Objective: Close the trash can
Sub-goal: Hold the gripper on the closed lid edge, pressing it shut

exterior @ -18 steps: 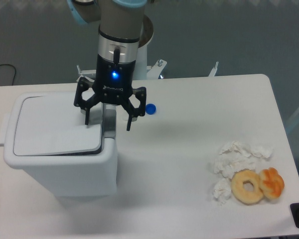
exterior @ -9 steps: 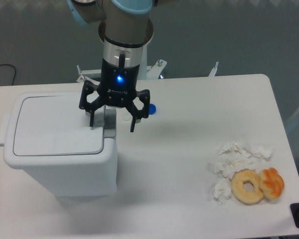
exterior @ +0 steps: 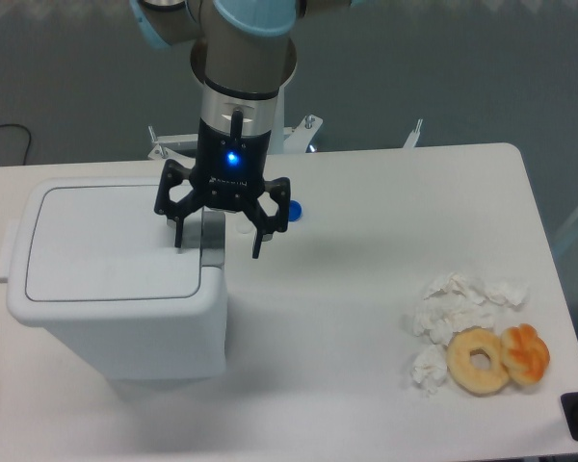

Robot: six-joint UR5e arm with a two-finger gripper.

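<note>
Already you can see the large boxy white plastic trash can [exterior: 116, 289] with rounded corners sitting in the left half of the frame on the white table [exterior: 366, 318], and its flat hinged lid [exterior: 111, 241] looks level and seated inside the rim, with no dark gap showing along its near edge. Your black two-finger gripper [exterior: 220, 231] hangs over the bin's right edge with its fingers spread apart and nothing between them; one finger tip sits at the lid's right margin and the grey push tab [exterior: 212, 236] shows between the fingers, though you cannot tell from this view whether anything touches. I would judge the closing step to be at its end, so your next move calls for little more than a straight lift clear of the lid, without dragging the tab sideways. Just right of the gripper a small blue round cap [exterior: 291, 210] lies on the table, and in the lower right sit crumpled white tissues [exterior: 458, 308], a tan ring doughnut [exterior: 479, 361] and an orange pastry [exterior: 527, 353], well apart from the bin
</note>
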